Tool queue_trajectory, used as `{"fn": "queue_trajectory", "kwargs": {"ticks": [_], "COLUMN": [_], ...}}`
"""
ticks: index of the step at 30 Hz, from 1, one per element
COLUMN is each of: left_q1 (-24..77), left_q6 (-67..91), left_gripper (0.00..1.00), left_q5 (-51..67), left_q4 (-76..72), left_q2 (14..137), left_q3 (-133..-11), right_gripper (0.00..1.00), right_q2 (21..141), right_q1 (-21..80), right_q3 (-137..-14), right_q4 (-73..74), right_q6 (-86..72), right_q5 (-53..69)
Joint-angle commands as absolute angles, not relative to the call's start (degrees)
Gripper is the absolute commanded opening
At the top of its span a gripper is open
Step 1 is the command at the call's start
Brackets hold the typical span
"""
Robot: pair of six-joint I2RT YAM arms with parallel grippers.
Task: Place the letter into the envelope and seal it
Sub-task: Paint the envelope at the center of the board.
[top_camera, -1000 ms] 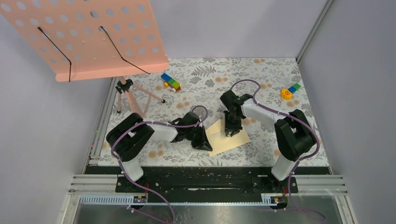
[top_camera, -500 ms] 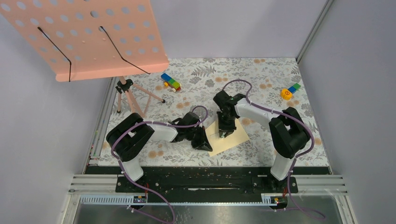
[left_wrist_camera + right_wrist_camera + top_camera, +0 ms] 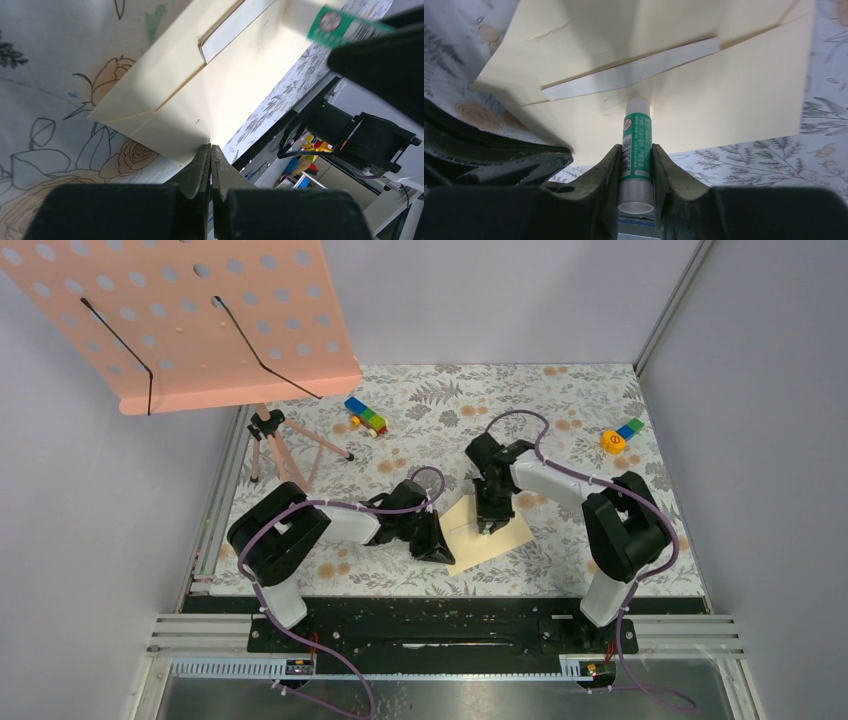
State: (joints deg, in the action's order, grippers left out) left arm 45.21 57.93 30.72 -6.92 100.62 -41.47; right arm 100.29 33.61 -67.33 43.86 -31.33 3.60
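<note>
The envelope (image 3: 494, 543) lies flat on the floral table, pale cream, with its flap spread open. A white strip (image 3: 634, 75) shows along its mouth; it looks like the edge of the letter tucked inside, the rest hidden. My right gripper (image 3: 635, 147) is shut on a green-and-white glue stick (image 3: 638, 135). The stick's tip touches the envelope (image 3: 734, 100) just beside that strip. My left gripper (image 3: 210, 146) is shut with nothing between its fingers. Its tip rests at the near-left edge of the envelope (image 3: 225, 85). In the top view the grippers (image 3: 440, 540) (image 3: 492, 523) are apart, the left at the envelope's edge and the right over its middle.
A pink perforated board (image 3: 200, 320) on a tripod (image 3: 275, 445) overhangs the back left. Coloured toy blocks (image 3: 366, 417) lie at the back centre, and a yellow-and-blue toy (image 3: 620, 435) at the back right. A black rail (image 3: 440, 625) runs along the near edge.
My right gripper slid left over the envelope with the glue stick, then came partway back to the right. The left gripper has not moved.
</note>
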Motion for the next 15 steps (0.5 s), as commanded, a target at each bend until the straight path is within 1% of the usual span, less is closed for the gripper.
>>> {"fn": "queue_trajectory", "kwargs": {"ticks": [1,6,12,15], "left_q1": [45.19,45.25,45.25,45.19], "left_q6": [56.51,56.44,56.40,56.54], "left_gripper": [0.00,0.00,0.00,0.00], "left_q5": [27.21,26.99,26.66,26.79], "left_q4": [-3.52,-3.19,-3.02,-3.30], "left_q2": [102.26,101.83,101.27,101.41], "left_q3": [-39.55,-39.42,-39.05,-39.07], "right_gripper": [0.00,0.00,0.00,0.00], "right_q2": [102.97,103.40,101.43,100.57], "right_q1": [39.96,40.69,32.57,31.38], "right_q3": [-68.97,-69.48,-66.52,-66.89], "right_q4": [44.61,44.18,44.19,45.38], "right_q6": [-32.60,-32.97,-30.59,-29.29], "right_q5": [5.19,4.32,1.59,0.31]}}
